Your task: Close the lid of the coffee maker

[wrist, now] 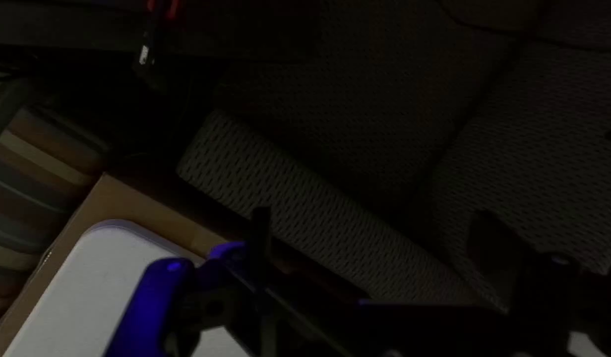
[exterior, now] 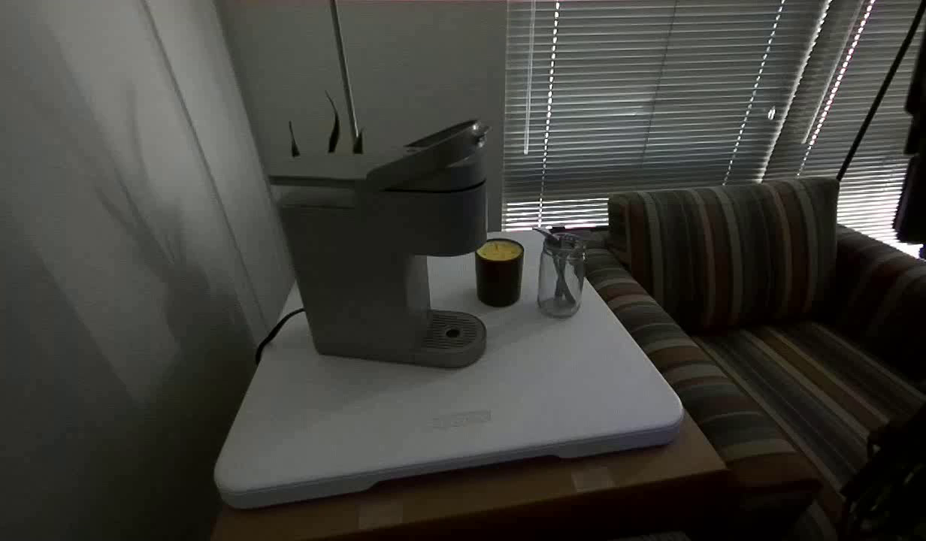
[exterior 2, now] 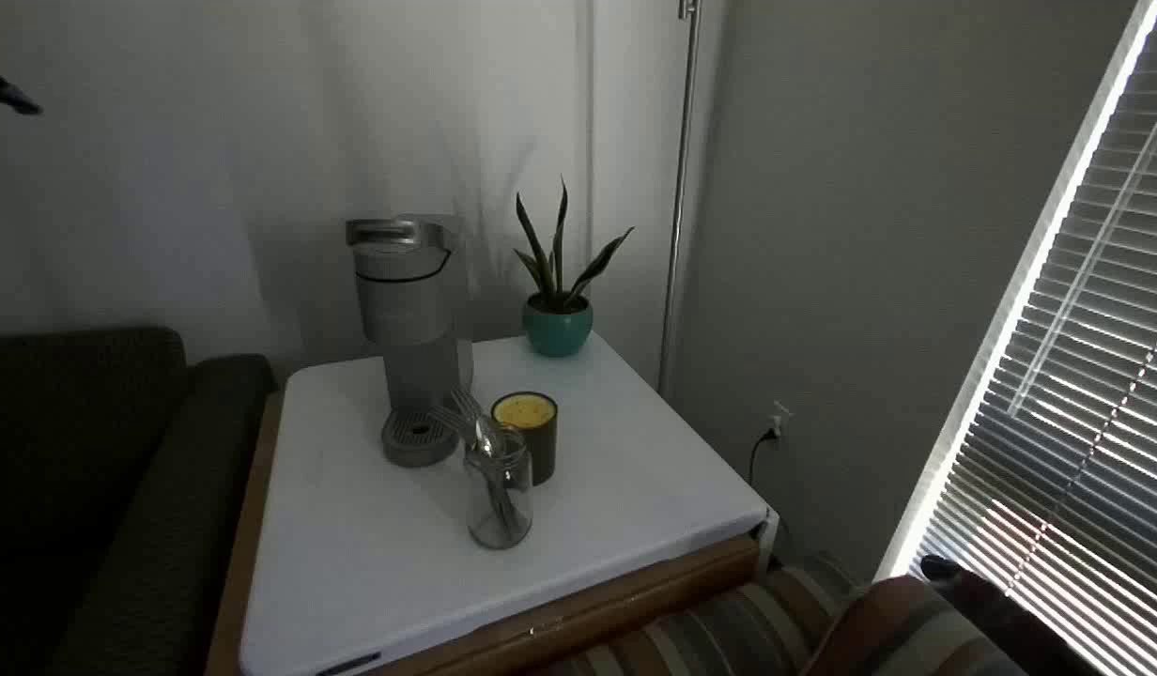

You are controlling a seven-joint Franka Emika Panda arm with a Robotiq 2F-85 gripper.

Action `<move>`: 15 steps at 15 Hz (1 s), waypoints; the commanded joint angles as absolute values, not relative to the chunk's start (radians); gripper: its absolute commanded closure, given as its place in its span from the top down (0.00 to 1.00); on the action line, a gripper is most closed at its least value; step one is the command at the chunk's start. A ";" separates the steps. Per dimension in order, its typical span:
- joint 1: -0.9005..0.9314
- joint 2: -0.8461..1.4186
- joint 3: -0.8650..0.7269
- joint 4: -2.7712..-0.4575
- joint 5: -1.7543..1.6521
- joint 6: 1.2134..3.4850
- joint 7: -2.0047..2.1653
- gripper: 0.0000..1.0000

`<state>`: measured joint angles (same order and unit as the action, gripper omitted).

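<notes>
Dimly lit, the white desk (exterior: 553, 391) carries the coffee maker (exterior: 358, 278), its lid (exterior: 429, 158) tilted up at the front. The gripper (wrist: 371, 217) hangs spread and empty; an off-centre push could shove the coffee maker into the candle (exterior: 499, 276).

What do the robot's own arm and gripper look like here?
The gripper is mostly black in the wrist view, with two dark fingers and bar-like linkages; a rounded part on one side shows vivid blue-violet, perhaps from lighting. It is too dark to make out markings or cables, and the arm is not clear enough to describe.
</notes>
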<state>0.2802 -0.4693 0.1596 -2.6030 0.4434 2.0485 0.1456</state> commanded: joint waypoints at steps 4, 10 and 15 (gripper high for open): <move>0.250 -0.456 0.169 -2.607 0.498 2.158 0.192 1.00; 0.247 -0.449 0.160 -2.608 0.602 2.332 0.235 1.00; 0.248 -0.448 0.164 -2.608 0.608 2.345 0.235 1.00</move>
<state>0.2572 -0.4461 0.1567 -2.6099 0.6059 2.3504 0.2362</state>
